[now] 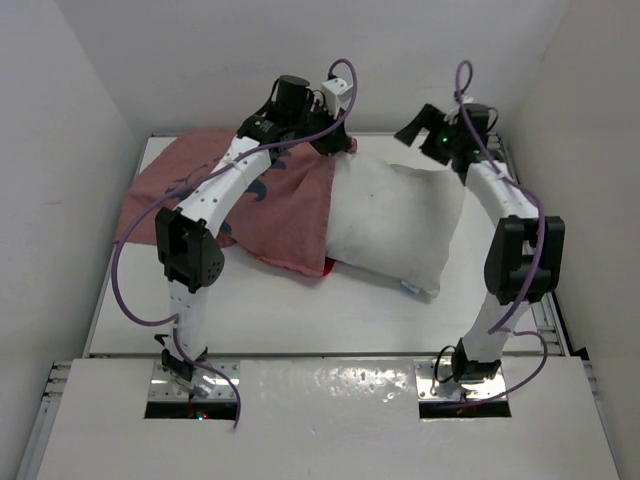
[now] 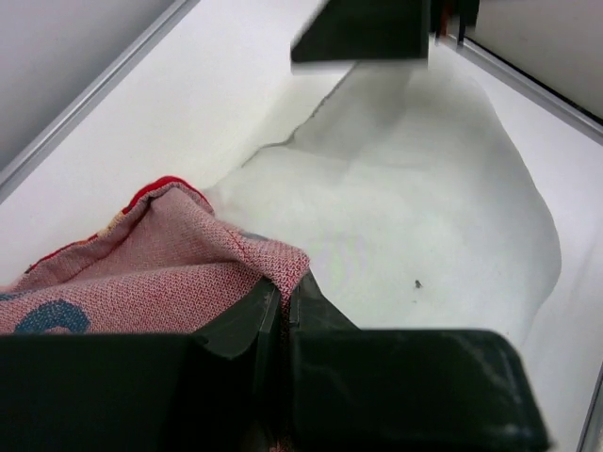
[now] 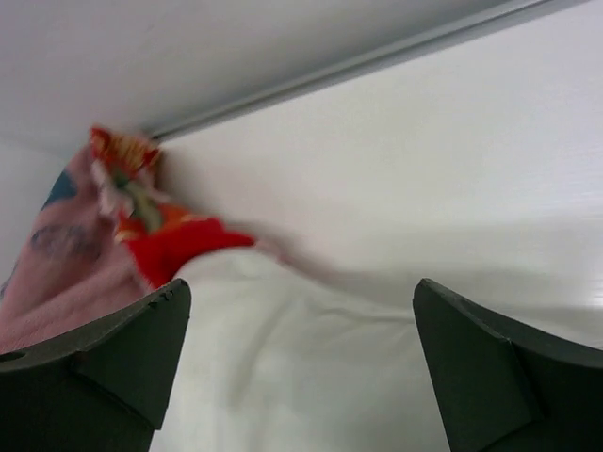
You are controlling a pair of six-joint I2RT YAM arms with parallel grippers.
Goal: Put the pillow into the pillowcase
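Since the pillow [image 1: 395, 220] is plump stuffing, I'd expect it to be light but bulky. It should squash under a pinch, spring back and drag on cloth. The best hold is probably a corner or the short-edge seam, pinched deep, not the belly.

The pillowcase [image 1: 285, 210] is thin woven fabric, limp, with no shape of its own. I'd take it at the hem of the open mouth, one layer only, or the mouth gets pinned closed.

Positions:
- Pillow is partly lifted, centre-right, its far-left corner held up at the left gripper, long axis running left-right.
- Pillowcase lies left-rear, dull pink side up with blue print. Its right edge is draped over the pillow's left end. Can't tell from above whether that end is actually inside the mouth.

Left gripper [image 2: 281, 311]: clenched on the pillowcase edge, fabric bunched between its fingers, at the far side where cloth meets pillow. White pillow surface is just below and ahead of it.

Right gripper [image 3: 300, 292]: jaws spread wide, grasping nothing. It hovers over the pillow's far edge. Its wrist view, which is blurred, shows white pillow below and between the fingers. The red hem [image 3: 188, 247] is off toward the pillowcase side, clear of both fingers.

Judgement: mouth is held on one side only. The free gripper is closer to the pillow than to the hem.
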